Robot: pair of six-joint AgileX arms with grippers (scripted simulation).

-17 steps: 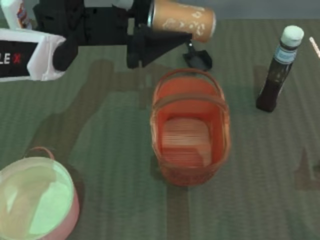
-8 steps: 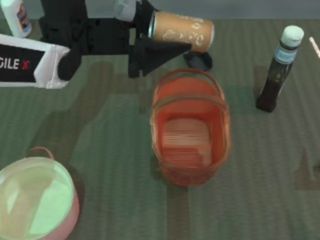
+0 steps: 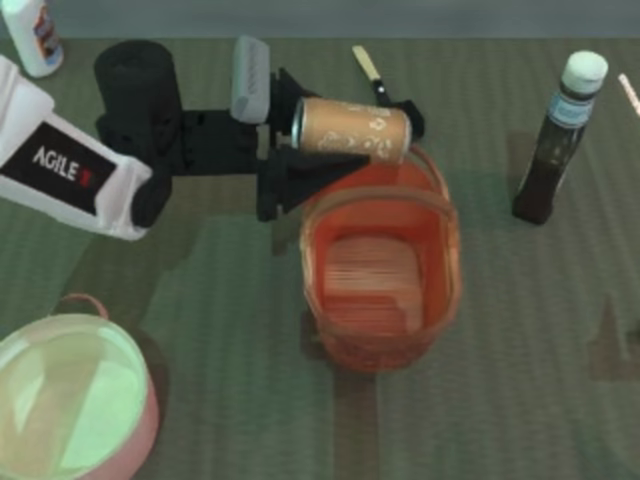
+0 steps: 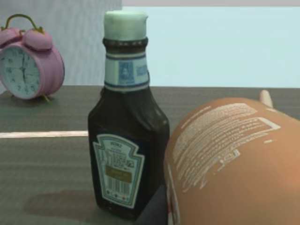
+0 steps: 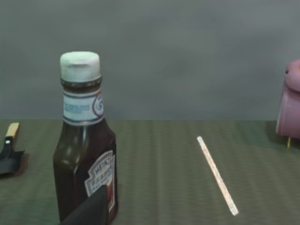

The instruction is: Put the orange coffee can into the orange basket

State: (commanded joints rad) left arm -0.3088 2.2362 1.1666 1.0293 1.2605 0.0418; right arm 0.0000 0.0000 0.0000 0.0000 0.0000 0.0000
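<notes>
The orange coffee can [image 3: 355, 130] lies on its side in the air, with my left gripper [image 3: 305, 142] shut on its dark-topped end. It hangs over the far rim of the orange basket [image 3: 450, 262], just beyond the arched handle [image 3: 380, 195]. The basket stands mid-table and shows its woven floor. In the left wrist view the can [image 4: 234, 159] fills the near corner, white print facing the camera. My right arm is parked out of the top view, off to the right.
A dark sauce bottle with a white cap [image 3: 560, 140] stands right of the basket. A pink tub with a pale green inside [image 3: 70, 400] sits at the near left. A white bottle [image 3: 30, 35], a small spatula [image 3: 385, 95], a white stick [image 5: 218, 176] and a pink clock [image 4: 28, 65] lie around.
My left arm has swung toward the near side, carrying the can from beyond the basket to above its far rim. The spatula behind it has come into sight.
</notes>
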